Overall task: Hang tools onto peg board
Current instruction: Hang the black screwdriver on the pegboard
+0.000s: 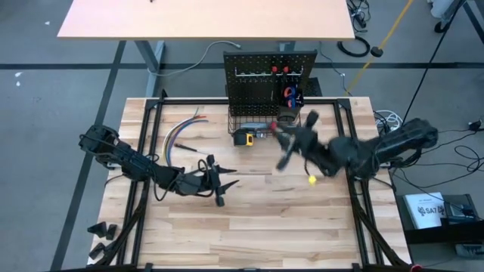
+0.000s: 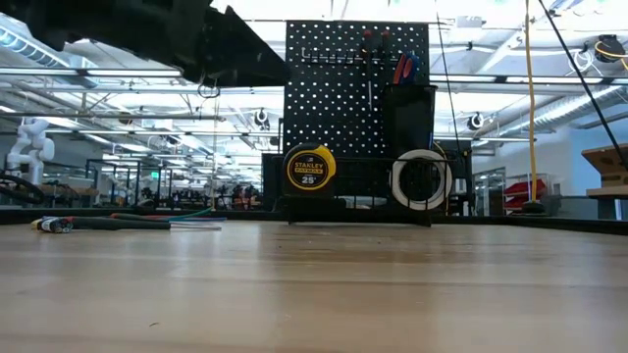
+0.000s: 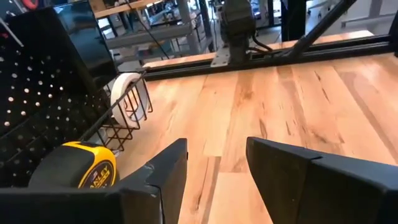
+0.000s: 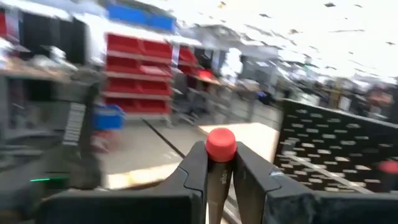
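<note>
So the right gripper (image 4: pixel 221 171) is clamped on a red-capped screwdriver (image 4: pixel 220 144) near the black perforated peg board (image 1: pixel 268 75); left gripper (image 3: pixel 216 165) sits open over the wood table (image 1: pixel 287 219).

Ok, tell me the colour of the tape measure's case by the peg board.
Yellow, with a black face label. The tape measure shows best in the low view.

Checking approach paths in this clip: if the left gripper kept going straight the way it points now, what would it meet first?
Probably nothing soon. The left gripper, fingers apart and empty, points over bare table toward the black frame rail at the far edge. The tape measure and wire basket sit off to one side, though depth is uncertain.
</note>
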Tool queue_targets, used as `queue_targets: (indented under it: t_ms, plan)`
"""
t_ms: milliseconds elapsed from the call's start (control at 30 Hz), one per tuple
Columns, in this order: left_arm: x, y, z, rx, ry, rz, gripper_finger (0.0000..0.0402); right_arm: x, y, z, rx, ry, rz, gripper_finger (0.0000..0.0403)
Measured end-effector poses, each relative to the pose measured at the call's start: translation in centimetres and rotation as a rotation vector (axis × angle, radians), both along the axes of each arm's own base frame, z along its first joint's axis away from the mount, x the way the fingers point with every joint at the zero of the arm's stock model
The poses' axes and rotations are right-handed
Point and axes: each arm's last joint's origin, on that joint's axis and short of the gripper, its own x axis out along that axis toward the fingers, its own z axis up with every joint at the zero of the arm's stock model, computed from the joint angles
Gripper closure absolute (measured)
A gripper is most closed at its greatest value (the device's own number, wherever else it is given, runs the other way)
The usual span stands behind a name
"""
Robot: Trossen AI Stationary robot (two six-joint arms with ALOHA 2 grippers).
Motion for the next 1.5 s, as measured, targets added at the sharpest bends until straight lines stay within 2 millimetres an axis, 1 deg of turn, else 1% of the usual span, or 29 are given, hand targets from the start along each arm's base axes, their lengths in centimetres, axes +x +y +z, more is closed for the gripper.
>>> queue_targets:
  t_ms: [133, 233, 400, 500, 600, 767, 900, 1033, 1167, 1367, 1500]
  plan:
    - [0.0, 0.0, -0.1, 0.003, 0.008, -0.002, 0.0229, 0.5, -3.9, 2.9, 0.035, 0.096, -0.115, 0.0364]
    - [0.0, 0.1, -0.1, 0.006, 0.011, 0.0, 0.0228, 1.4, -6.8, 5.2, 0.093, 0.15, -0.145, 0.0364]
    - [0.2, 0.7, -0.1, 0.01, 0.013, 0.021, 0.0228, 2.7, -10.8, 7.4, 0.143, 0.207, -0.25, 0.0364]
    - [0.3, 1.0, -0.1, 0.006, 0.014, 0.028, 0.0228, 3.5, -13.0, 7.2, 0.174, 0.236, -0.316, 0.0364]
    - [0.3, 1.1, -0.1, 0.004, 0.016, 0.029, 0.0228, 4.4, -15.2, 6.3, 0.226, 0.262, -0.289, 0.0364]
    - [0.3, 1.1, -0.2, 0.005, 0.021, 0.028, 0.0228, 4.6, -18.2, 5.5, 0.275, 0.259, -0.315, 0.0364]
    - [0.3, 1.1, -0.4, 0.013, 0.043, 0.028, 0.0228, 4.5, -19.4, 5.2, 0.288, 0.267, -0.345, 0.0364]
    - [0.3, 1.4, -0.4, 0.012, 0.043, 0.036, 0.0228, 4.4, -20.0, 5.2, 0.296, 0.255, -0.339, 0.0364]
    - [0.4, 1.7, -0.4, 0.011, 0.04, 0.048, 0.0228, 4.5, -20.3, 5.0, 0.297, 0.256, -0.348, 0.0364]
    - [0.4, 1.8, -0.4, 0.011, 0.04, 0.049, 0.0228, 5.0, -20.5, 4.4, 0.293, 0.291, -0.353, 0.0364]
    - [0.4, 1.8, -0.4, 0.011, 0.04, 0.049, 0.0228, 5.0, -20.5, 4.4, 0.287, 0.297, -0.352, 0.0361]
